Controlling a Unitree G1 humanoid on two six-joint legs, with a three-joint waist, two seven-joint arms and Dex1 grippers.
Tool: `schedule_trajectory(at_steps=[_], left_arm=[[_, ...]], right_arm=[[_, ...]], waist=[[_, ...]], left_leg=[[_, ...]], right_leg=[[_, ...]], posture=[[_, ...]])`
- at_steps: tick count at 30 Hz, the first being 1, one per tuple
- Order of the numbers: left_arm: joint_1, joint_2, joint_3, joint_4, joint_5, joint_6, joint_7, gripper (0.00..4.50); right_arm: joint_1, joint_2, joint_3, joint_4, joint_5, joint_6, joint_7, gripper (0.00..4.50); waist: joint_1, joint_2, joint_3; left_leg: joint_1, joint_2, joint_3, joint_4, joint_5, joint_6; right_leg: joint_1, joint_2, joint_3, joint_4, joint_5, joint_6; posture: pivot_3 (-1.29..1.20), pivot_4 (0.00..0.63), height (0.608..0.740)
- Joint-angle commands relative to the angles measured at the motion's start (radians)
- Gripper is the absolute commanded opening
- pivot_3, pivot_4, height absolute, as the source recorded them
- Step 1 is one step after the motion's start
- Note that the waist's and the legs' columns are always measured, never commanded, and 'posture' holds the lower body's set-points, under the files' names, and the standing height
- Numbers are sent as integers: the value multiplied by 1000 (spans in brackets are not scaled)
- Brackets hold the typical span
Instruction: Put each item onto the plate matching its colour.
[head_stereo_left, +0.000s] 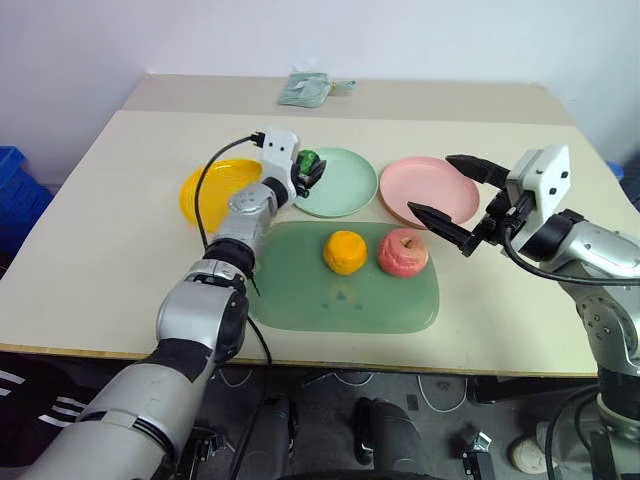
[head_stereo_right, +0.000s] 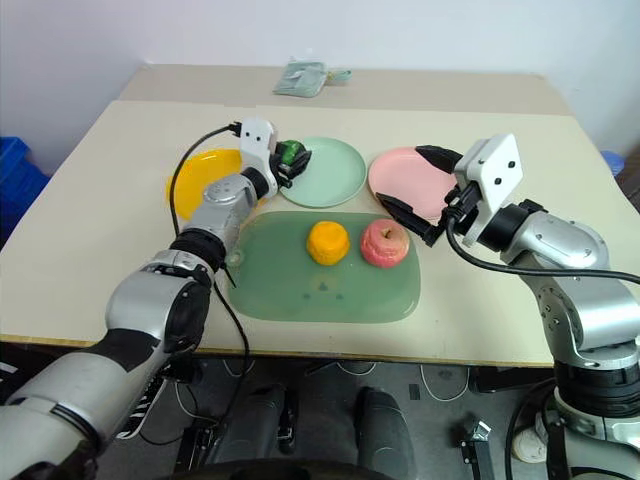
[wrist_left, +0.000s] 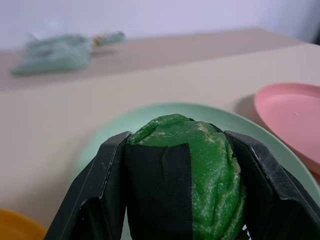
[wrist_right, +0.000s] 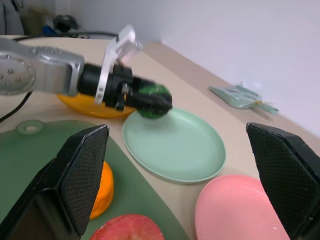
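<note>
The dark green-and-black fruit has a rough, pale-speckled green skin with a broad band of black mesh-like fabric across it, and it sits clamped between the two black fingers of the left gripper, held in the air just over the near-left rim of the mint green plate; whether it touches the plate cannot be told, and in the left wrist view its lower part is cut off by the frame while the fingers cover both its flanks. Left of that plate lies the yellow-orange plate, partly hidden by the left arm and its black cable, and right of it the pink plate, whose near-right part is covered by the right gripper. That gripper hangs above the pink plate's near edge with its fingers spread wide apart and nothing between them. Nearer the robot, the orange fruit and the pink-red apple, with its stem dimple turned up, rest side by side but apart on the translucent green cutting mat; in the right wrist view both are cut off, the orange one behind a finger. At the far side of the table lies a small greenish bundle, too blurred to identify.
</note>
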Motion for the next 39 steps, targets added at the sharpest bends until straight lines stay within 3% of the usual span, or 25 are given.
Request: schedule_trajectory(at_steps=[1, 3, 7, 13, 19, 21, 24, 29, 39], left_arm=[[-47, -6, 36, 4, -7, -4, -18, 2819], [-49, -16, 58, 10, -24, 14, -73, 3063], [-62, -6, 55, 10, 8, 2, -42, 4443], [-73, 30, 70, -43, -6, -35, -183, 4443], [-23, 97, 122, -219, -136, 39, -473, 4443], [24, 105, 128, -327, -229, 189, -647, 4443], [182, 142, 12, -593, -302, 389, -924, 4443], [263, 164, -44, -703, -291, 448, -954, 4443], [343, 116, -201, -580, -60, 110, -860, 4443]], right_arm=[[17, 3, -27, -31, -7, -24, -5, 4500], [21, 6, -29, -34, -8, -23, -8, 4500], [20, 9, -27, -31, -10, -24, -10, 4500], [12, 18, -25, -26, -9, -26, -7, 4500], [10, 24, -18, -21, -4, -26, 2, 4500], [9, 25, -14, -12, -3, -28, 14, 4500], [13, 11, -10, -11, 16, -21, 56, 4500], [39, -18, -22, -20, 61, 12, 124, 4500], [71, -17, -28, -39, 42, -2, 107, 4500]], waist=[[-1, -1, 0], [-2, -1, 0], [-2, -1, 0], [-2, -1, 0], [-2, -1, 0], [-3, 0, 0], [-11, 1, 0], [-2, 0, 0], [-1, 0, 0]], left_leg=[[0, 0, 0, 0, 0, 0], [0, 0, 0, 0, 0, 0], [1, 0, 0, 0, 0, 0], [0, 0, 0, 0, 0, 0], [0, 0, 0, 0, 0, 0], [0, 1, 0, 0, 0, 0], [1, 1, 0, 0, 0, 0], [1, 1, -1, 1, 1, -1], [1, 1, -1, 1, 1, -1]], right_leg=[[0, 0, 0, 0, 0, 0], [0, 0, 0, 1, 0, 0], [0, 0, 0, 1, 0, 0], [0, 0, 0, 1, 0, 0], [0, 0, 0, 1, 0, -1], [0, 0, 0, 1, 0, -1], [0, 0, 0, 1, 0, -1], [0, 1, 0, 2, 0, -1], [1, 0, 0, 2, -2, -5]], posture=[[0, 150, 740], [0, 150, 740], [0, 150, 740], [0, 150, 740], [0, 150, 740], [0, 150, 740], [0, 150, 740], [0, 150, 740], [0, 150, 740]])
